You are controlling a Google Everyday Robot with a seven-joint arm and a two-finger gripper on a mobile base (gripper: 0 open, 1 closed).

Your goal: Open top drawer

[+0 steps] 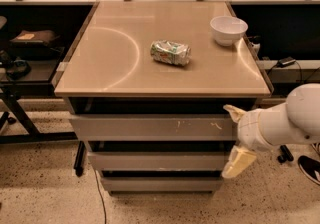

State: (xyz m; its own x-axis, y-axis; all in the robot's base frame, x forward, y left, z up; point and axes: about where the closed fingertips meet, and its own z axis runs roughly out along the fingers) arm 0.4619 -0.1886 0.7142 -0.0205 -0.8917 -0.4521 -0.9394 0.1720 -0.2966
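The top drawer [150, 127] is the widest grey handleless front, just under the tan tabletop, with whitish scratch marks right of centre. It looks shut, its front standing slightly proud of the two narrower fronts below. My gripper [236, 138] is at the drawer front's right end, on a white arm coming in from the right. It is open: the upper cream finger [233, 112] sits by the front's top right corner and the lower finger [239, 162] hangs below, level with the second drawer.
A crushed green can [171, 52] and a white bowl [228, 29] lie on the tabletop [110, 68]. Two narrower grey drawer fronts [157, 161] sit below. Dark shelving [30, 53] stands to the left, and cables and a shoe [310, 167] lie to the right.
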